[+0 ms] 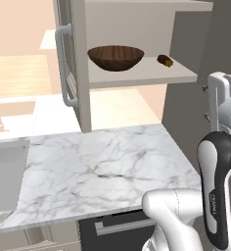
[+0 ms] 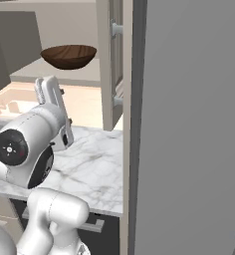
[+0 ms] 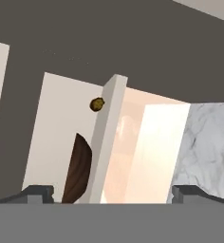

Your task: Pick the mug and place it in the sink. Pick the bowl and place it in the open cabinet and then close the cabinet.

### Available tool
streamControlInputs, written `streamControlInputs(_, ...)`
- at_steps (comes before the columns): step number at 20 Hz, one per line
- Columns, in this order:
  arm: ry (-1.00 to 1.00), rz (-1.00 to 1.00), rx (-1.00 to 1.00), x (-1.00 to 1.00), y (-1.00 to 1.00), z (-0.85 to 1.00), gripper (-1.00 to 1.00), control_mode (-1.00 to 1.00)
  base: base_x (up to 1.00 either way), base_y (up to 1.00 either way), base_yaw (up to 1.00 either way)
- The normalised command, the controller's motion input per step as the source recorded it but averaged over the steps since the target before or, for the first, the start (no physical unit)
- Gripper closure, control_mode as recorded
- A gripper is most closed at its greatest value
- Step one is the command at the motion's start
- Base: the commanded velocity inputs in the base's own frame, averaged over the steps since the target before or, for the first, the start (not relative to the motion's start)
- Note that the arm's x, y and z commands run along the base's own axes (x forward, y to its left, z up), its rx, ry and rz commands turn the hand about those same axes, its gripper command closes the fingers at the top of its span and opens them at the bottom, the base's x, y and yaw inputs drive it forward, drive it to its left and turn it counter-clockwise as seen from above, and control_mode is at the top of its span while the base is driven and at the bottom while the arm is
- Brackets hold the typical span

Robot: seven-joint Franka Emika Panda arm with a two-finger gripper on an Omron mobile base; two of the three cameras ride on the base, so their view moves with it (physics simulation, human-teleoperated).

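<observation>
In your left base view the bowl [image 1: 116,57] is sitting on the cabinet [image 1: 137,73] shelf, a small brown lump [image 1: 165,60] beside it. Your right base view is hiding that lump. Your hand view is showing the hand [image 3: 112,191] spread, empty, near the bowl.

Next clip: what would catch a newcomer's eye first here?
The dark wooden bowl sits on the shelf of the open cabinet, with a small brown lump to its right. Below lies a white marble counter. The white arm rises at the lower right of the left base view.
</observation>
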Motion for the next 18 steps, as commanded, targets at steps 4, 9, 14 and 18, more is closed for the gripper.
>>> streamControlInputs(4,0.0,0.0,0.0,0.13,-0.12,-0.14,-1.0,-1.0,0.0,0.0,0.0)
streamControlInputs(9,0.0,0.0,0.01,0.02,-0.08,-0.09,-1.0,-1.0,0.0,0.0,0.0)
streamControlInputs(14,0.0,-0.01,0.0,0.03,-0.22,-0.09,-1.0,-1.0,0.0,0.0,0.0)
streamControlInputs(18,-0.01,0.0,0.0,0.0,-0.23,-0.09,-1.0,-1.0,0.0,0.0,0.0)
